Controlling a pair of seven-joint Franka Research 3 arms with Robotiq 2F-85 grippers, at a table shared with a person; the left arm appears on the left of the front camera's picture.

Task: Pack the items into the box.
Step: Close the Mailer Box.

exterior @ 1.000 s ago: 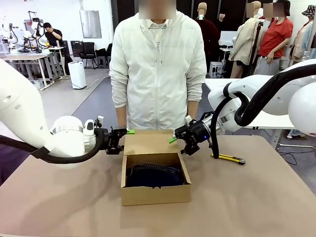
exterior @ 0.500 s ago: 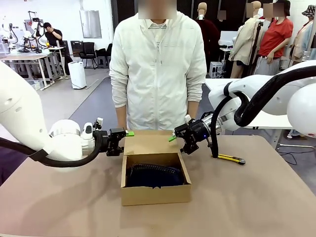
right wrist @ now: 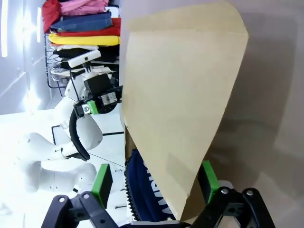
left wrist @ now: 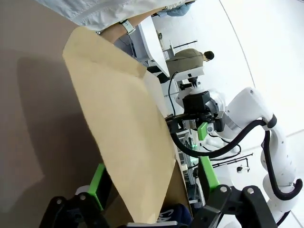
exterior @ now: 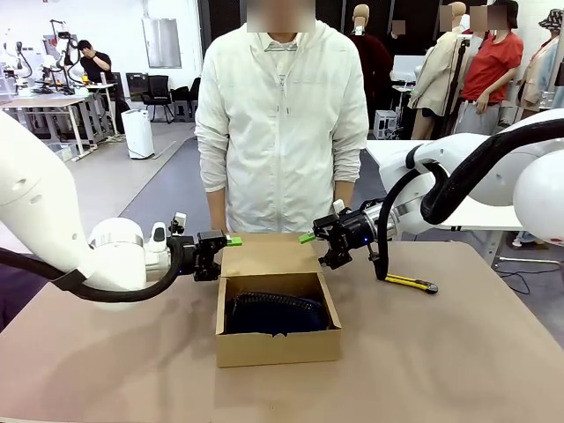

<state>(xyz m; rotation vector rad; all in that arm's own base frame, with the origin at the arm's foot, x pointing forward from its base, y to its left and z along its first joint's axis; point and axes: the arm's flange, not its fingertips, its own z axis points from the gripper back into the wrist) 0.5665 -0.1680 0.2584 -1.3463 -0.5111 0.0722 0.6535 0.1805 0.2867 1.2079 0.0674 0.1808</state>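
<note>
though the front wall of the box [exterior: 278, 345] on the desk [exterior: 441, 352] hides much of the navy pouch [exterior: 275, 313] inside it, we see left jaws and right jaws held level, spread wide astride the open lid [exterior: 269, 256] edges, gripping nothing.

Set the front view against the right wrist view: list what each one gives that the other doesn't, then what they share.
Front view's own: a person in a white jacket at the table's far side, and a yellow utility knife on the table. Right wrist view's own: white lettering on the navy pouch, and a rack of folded coloured clothes. Shared: the cardboard box with its flap lid open, the pouch inside, and the left gripper and right gripper, both open beside the flap.
</note>
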